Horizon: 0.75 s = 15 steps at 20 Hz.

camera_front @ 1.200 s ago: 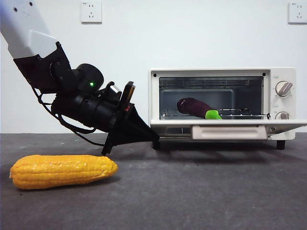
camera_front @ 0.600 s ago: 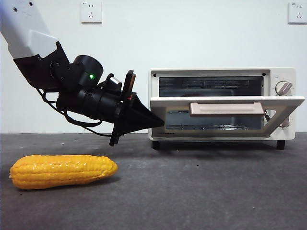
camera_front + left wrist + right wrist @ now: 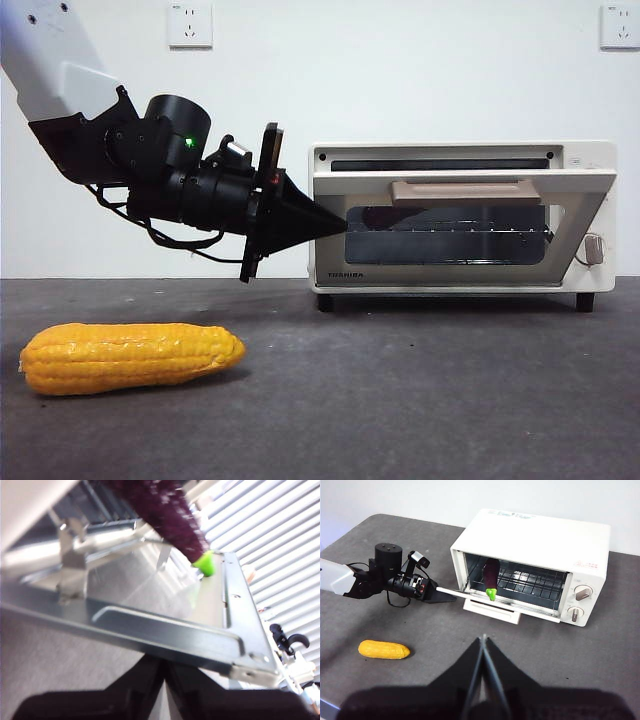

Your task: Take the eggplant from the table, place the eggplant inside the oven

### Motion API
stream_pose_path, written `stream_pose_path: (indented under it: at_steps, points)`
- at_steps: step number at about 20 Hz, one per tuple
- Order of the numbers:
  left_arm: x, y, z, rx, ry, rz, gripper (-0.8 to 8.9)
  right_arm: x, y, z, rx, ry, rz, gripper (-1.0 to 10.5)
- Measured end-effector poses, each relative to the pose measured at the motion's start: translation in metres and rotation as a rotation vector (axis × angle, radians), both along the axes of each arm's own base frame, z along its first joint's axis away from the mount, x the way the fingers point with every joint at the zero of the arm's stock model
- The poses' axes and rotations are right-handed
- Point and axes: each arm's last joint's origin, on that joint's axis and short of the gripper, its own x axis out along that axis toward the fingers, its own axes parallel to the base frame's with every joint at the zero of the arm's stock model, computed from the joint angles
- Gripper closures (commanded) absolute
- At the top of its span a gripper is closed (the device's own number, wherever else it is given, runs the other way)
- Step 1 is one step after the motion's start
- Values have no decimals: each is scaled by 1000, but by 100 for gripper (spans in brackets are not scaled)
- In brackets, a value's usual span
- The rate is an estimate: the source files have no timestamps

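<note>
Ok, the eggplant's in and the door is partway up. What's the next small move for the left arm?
Probably push the door up the last bit until it shuts. The eggplant already lies inside the oven. The door is tilted, with its top off the frame, and the left gripper, jaws together, sits at the door's side edge.

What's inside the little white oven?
The long dark purple eggplant with its green tip lies on the wire rack inside the cream-white toaster oven. The left hand is pushing the half-raised door, which partly hides the eggplant from the front.
</note>
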Motion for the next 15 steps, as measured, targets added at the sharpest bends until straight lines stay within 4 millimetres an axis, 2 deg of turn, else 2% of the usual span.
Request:
stream_pose_path:
  at_steps: [15]
  points:
    - [27,0,47,-50,-122,78,821,0,0,0,0,0,0,958]
